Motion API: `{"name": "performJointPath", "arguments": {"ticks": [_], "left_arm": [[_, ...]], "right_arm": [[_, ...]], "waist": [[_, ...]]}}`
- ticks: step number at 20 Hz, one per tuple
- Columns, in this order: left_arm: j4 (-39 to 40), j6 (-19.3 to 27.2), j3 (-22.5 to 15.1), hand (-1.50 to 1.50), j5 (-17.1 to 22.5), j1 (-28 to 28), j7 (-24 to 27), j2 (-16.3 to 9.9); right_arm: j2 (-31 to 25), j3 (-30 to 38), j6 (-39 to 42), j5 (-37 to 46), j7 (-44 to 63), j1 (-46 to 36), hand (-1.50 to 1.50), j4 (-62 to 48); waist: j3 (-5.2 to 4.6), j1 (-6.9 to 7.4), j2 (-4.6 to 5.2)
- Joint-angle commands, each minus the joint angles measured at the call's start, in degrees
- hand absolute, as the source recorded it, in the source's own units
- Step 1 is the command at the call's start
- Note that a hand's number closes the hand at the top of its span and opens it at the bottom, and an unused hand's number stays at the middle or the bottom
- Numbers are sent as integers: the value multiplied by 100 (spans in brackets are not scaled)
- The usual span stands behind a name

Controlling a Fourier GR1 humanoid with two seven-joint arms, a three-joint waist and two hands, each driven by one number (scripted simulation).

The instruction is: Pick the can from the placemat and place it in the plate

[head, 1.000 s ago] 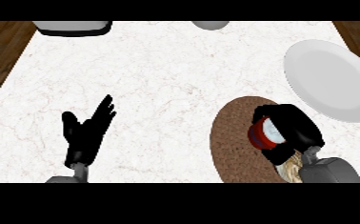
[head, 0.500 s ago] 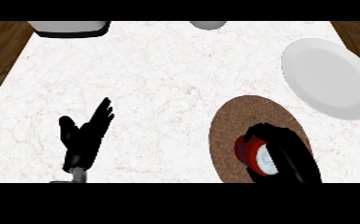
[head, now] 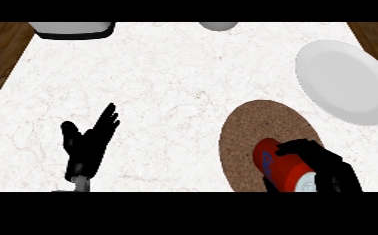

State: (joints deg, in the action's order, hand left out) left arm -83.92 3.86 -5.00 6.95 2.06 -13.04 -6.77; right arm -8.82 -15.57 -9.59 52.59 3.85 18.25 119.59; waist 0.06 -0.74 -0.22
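**Can in my right hand, over the placemat**

Head view: my right hand (head: 325,166) sits at the lower right, its fingers curled round the red can (head: 284,169). The can lies tilted in my grasp, its rounded red end pointing up and away from my palm and its paler part low, close to my wrist. Whether the can touches the mat or is lifted clear of it, I cannot tell. It shows directly over the brown placemat (head: 255,129), which spreads out beyond my fingertips and to their left. The white plate (head: 336,76) lies well beyond my right hand, further out across the counter (head: 162,79) and slightly to its right, just past the far edge of the placemat.

I judge the can to be stiff and fairly light, with a smooth, round wall that could slide or roll if I held it only by the tips. Wrapping round the middle of its side, as I do now, seems the right hold; the ends would give less purchase.

My left hand (head: 87,144) rests at the lower left, spread with fingers straight and holding nothing, well apart from the can.
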Motion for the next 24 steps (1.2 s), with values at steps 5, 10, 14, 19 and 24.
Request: {"name": "performJointPath", "arguments": {"ticks": [5,10,14,19,24], "left_arm": [[453,-179,170,0,76,-114,325,23],[-30,-33,19,0,-58,-108,-167,10],[407,-277,124,0,-7,-85,293,6],[-12,-284,100,0,41,-58,-169,-112],[224,-82,-24,0,-129,-326,-38,196]], "right_arm": [[282,1340,-296,-1574,4,-359,150,-93],[-119,2832,-222,-3220,-717,-1153,150,-1087],[-584,3345,-337,-3038,-1022,-2181,150,-2611],[-1325,4391,-755,-3411,-1878,-3224,150,-4540],[-1855,4677,-803,-3566,-3066,-4206,150,-6807]], "waist": [[-5,49,26],[4,80,25],[-3,116,36],[10,246,62],[13,246,83]]}}
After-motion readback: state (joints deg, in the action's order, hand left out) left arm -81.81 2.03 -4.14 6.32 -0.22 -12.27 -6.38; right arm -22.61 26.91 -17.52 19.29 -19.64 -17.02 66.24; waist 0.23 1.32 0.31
